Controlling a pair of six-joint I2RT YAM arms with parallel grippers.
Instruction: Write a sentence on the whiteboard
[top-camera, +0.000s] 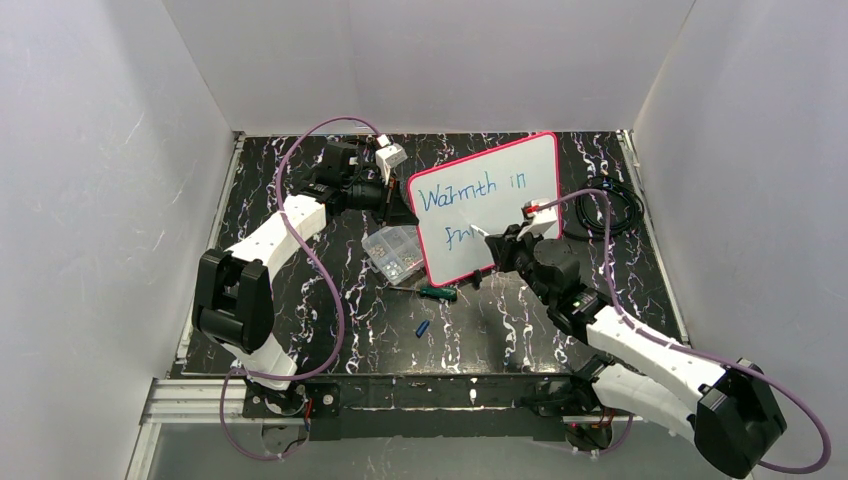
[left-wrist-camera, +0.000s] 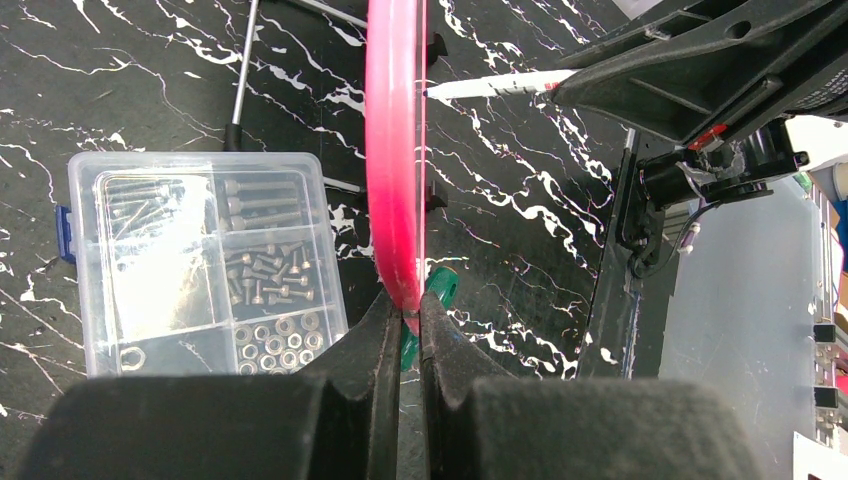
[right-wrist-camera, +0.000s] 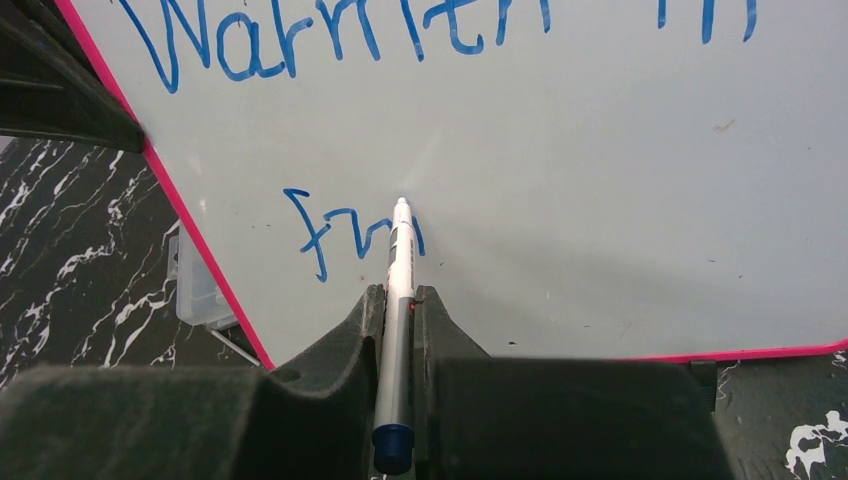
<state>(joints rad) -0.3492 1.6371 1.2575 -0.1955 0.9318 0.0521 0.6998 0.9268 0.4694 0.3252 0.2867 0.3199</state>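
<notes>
**Right wrist view, lower centre.** The right gripper (right-wrist-camera: 398, 300) is clamped on a white marker (right-wrist-camera: 402, 245), whose blue end faces the camera and whose tip points up the frame. We read the tip as touching the whiteboard (right-wrist-camera: 600, 180), though the contact is too fine to confirm here. Just left of the tip lies the second line of the sentence (right-wrist-camera: 345, 232), which so far reads "fri". "Warmth in" runs along the top edge of the frame. We judge the writing roughly half done.

**Left wrist view, lower centre.** The left gripper (left-wrist-camera: 403, 308) is pinched on the board's pink-red rim, seen edge-on as a vertical band. Left of the band sits a clear compartment box (left-wrist-camera: 200, 250) of screws and washers. A green-handled tool (left-wrist-camera: 440, 290) shows just right of the fingers.

**Top view, centre right.** The board stands tilted, raised off the dark marbled table (top-camera: 500, 330).

**Handling, as we judge it.** The board is thin, stiff and light, with a glossy face, and it will pivot under pen pressure unless braced. Take hold by the rim, clear of the fresh ink.
</notes>
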